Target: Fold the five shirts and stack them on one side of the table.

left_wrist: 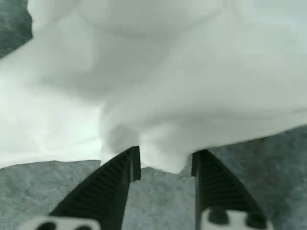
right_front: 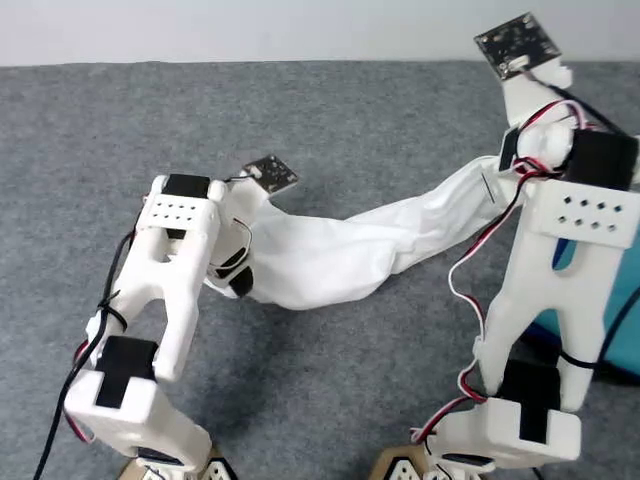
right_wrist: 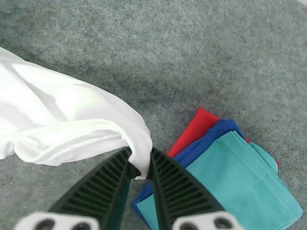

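Note:
A white shirt [right_front: 340, 250] stretches across the grey table between both arms, bunched into a long band. My right gripper [right_wrist: 140, 155] is shut on one end of the white shirt [right_wrist: 62, 124], holding it above the table at the right [right_front: 505, 165]. My left gripper [left_wrist: 165, 160] is part open with the edge of the white shirt [left_wrist: 168, 72] just at its fingertips, at the shirt's left end [right_front: 235, 270]. A folded stack lies under the right arm: a teal shirt [right_wrist: 240, 182] on top, a blue shirt [right_wrist: 211, 139] and a red shirt [right_wrist: 194, 129] beneath.
The grey felt-like table [right_front: 350, 120] lies bare behind and in front of the white shirt. The teal stack [right_front: 565, 255] peeks out behind the right arm near the table's right edge. Both arm bases stand at the front edge.

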